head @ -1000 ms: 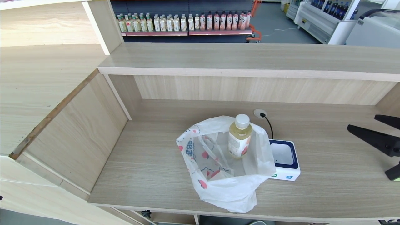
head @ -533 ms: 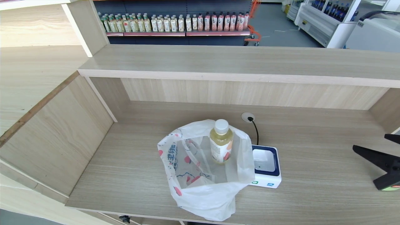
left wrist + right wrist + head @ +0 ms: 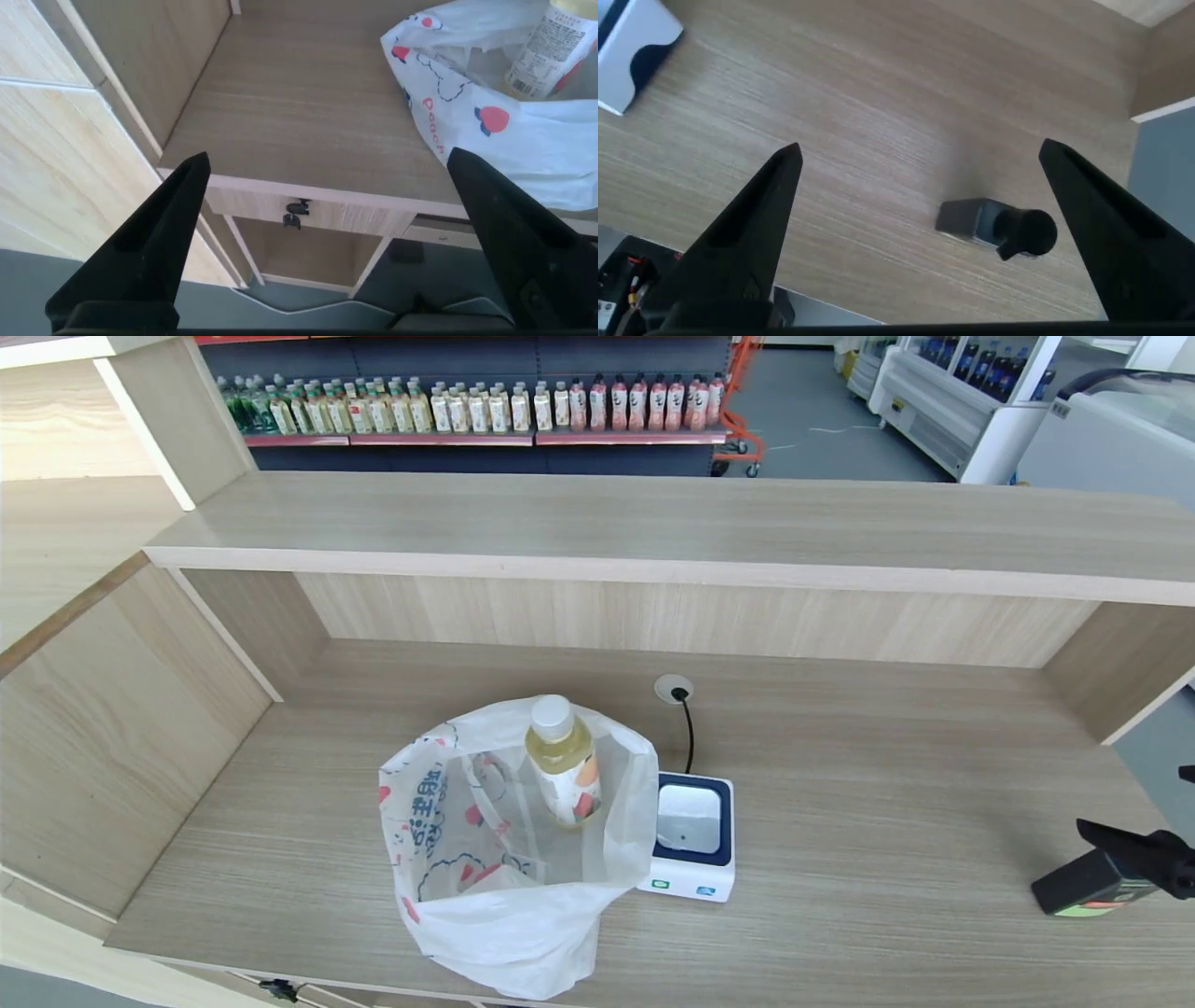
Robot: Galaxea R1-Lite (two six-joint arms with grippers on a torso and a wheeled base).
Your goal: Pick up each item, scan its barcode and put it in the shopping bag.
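Observation:
A white shopping bag (image 3: 504, 887) with red prints stands open on the wooden counter (image 3: 887, 821). A bottle of yellow drink (image 3: 563, 761) with a white cap stands upright inside it. The bottle's label (image 3: 542, 51) and the bag (image 3: 486, 112) also appear in the left wrist view. A white and blue barcode scanner (image 3: 693, 831) sits right beside the bag. My right gripper (image 3: 920, 149) is open over the counter's right end, above a small dark item (image 3: 994, 227) lying there (image 3: 1074, 889). My left gripper (image 3: 329, 157) hangs open before the counter's front left edge.
A black cable runs from the scanner to a round grommet (image 3: 673, 689) at the back. A raised wooden ledge (image 3: 653, 523) and side walls enclose the counter. Its right edge (image 3: 1134, 117) drops to grey floor. Shelves of bottles (image 3: 467, 406) stand far behind.
The head camera has turned, so the whole picture slid left. Against the scanner, my right gripper has drawn away to the right and toward the front edge. Bag and bottle stay put.

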